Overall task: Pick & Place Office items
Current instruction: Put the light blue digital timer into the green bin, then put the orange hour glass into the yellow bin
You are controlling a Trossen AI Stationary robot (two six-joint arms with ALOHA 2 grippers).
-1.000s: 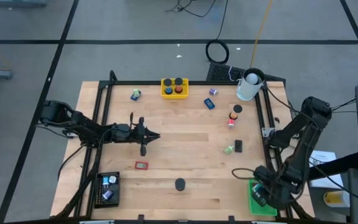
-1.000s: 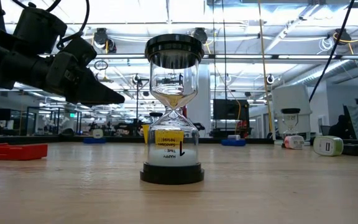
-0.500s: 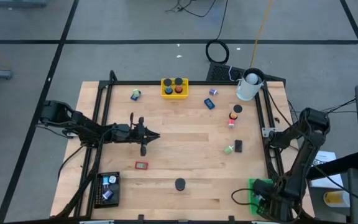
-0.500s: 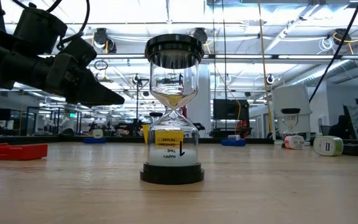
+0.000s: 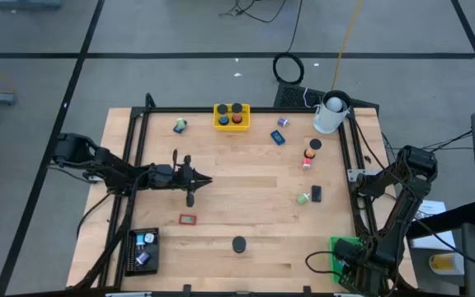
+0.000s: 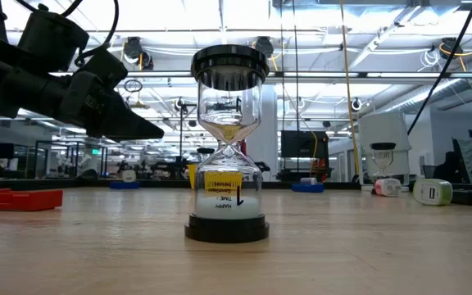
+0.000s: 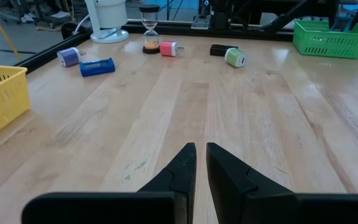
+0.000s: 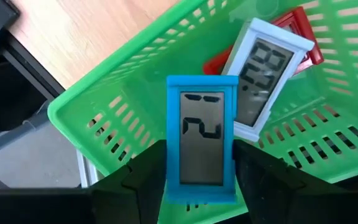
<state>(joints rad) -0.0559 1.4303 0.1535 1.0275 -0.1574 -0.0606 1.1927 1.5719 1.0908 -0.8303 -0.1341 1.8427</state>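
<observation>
Two clocks (image 8: 263, 78) already lie in the green tray (image 8: 123, 118); my right tool (image 8: 197, 177), half-released, should spread wider so the blue clock (image 8: 202, 138) drops flat.

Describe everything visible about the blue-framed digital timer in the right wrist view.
The blue timer is a small upright rectangle with what looks like a plastic blue frame around a grey display showing dark segments. It sits between the fingers of the right gripper, above the inside of the green mesh tray. Whether the fingers press it cannot be told. Behind it, inside the tray, lie a white-framed timer and a red one.
</observation>
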